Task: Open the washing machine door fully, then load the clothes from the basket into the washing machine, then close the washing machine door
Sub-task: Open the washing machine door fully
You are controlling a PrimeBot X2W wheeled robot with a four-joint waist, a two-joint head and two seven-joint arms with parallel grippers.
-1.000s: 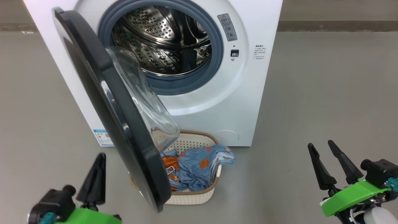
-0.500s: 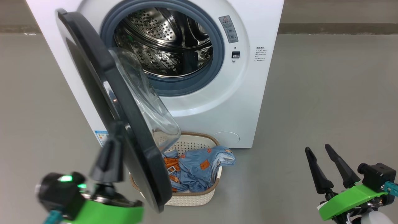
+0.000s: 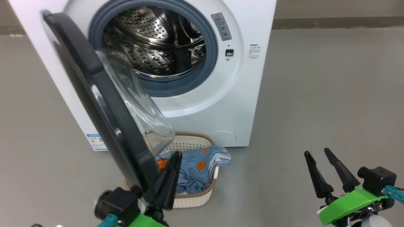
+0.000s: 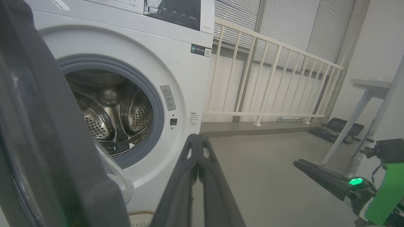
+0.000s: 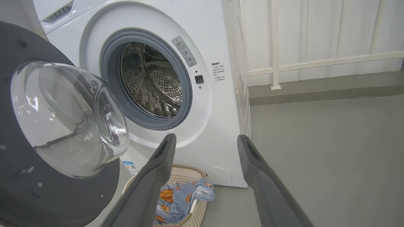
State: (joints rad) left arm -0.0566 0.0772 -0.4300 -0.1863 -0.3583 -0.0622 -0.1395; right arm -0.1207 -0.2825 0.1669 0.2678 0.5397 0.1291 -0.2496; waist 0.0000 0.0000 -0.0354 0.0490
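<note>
Fingers first: the left fingers (image 3: 167,183) were pressed shut on nothing at the bottom centre-left of the head view, just beside the lower inner edge of the washing machine door (image 3: 98,94); whether they touched it could not be told. The right fingers (image 3: 317,175) stood wide and empty at lower right, well apart from everything.

The door hung part-open across the left of the frame, its glass bowl (image 3: 135,107) bulging toward the drum (image 3: 151,41) of the washing machine (image 3: 221,104). It looked stiff, heavy and glossy, so I judged a push on the dark inner rim safer than one on the slick, curved glass.

Below it, at bottom centre, the basket (image 3: 192,200) sat on the floor (image 3: 315,94) near the machine's foot, with the clothes (image 3: 195,170) heaped inside and spilling over its right rim. They looked soft, limp and light; a pinch on a raised fold should lift them, though the light basket might slide. The door overhung the basket's left half and barred a straight lift to the drum. A white railing (image 4: 268,78) stood well behind.
</note>
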